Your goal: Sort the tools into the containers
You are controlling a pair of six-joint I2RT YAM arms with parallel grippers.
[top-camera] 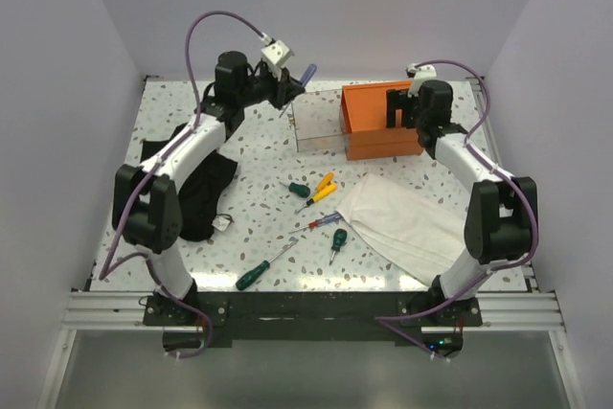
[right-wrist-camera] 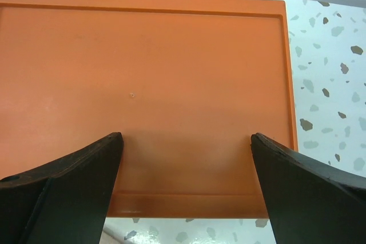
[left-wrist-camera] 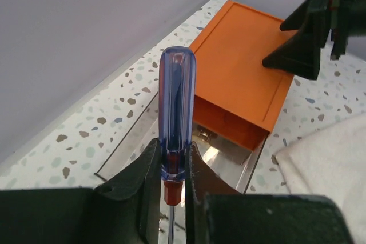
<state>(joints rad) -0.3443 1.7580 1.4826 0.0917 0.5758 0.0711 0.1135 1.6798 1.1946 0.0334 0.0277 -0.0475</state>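
Note:
The orange box (top-camera: 375, 120) stands at the back right, with a clear shallow drawer (top-camera: 318, 124) pulled out to its left. My left gripper (top-camera: 287, 91) is shut on a blue-handled screwdriver (top-camera: 306, 74) and holds it in the air above the drawer's far left side. In the left wrist view the blue handle (left-wrist-camera: 176, 101) sticks out beyond the gripper (left-wrist-camera: 171, 151), over the open drawer (left-wrist-camera: 234, 167) and next to the box (left-wrist-camera: 243, 78). My right gripper (top-camera: 400, 108) is open and empty, its fingers spread just above the box's top (right-wrist-camera: 171, 67).
Several screwdrivers lie mid-table: a small green one (top-camera: 298, 189), a yellow one (top-camera: 322, 190), a red-blue one (top-camera: 327, 222), a green one (top-camera: 337, 240) and a large green one (top-camera: 255, 275). There is a white cloth (top-camera: 407, 225) at the right and black fabric (top-camera: 203, 193) at the left.

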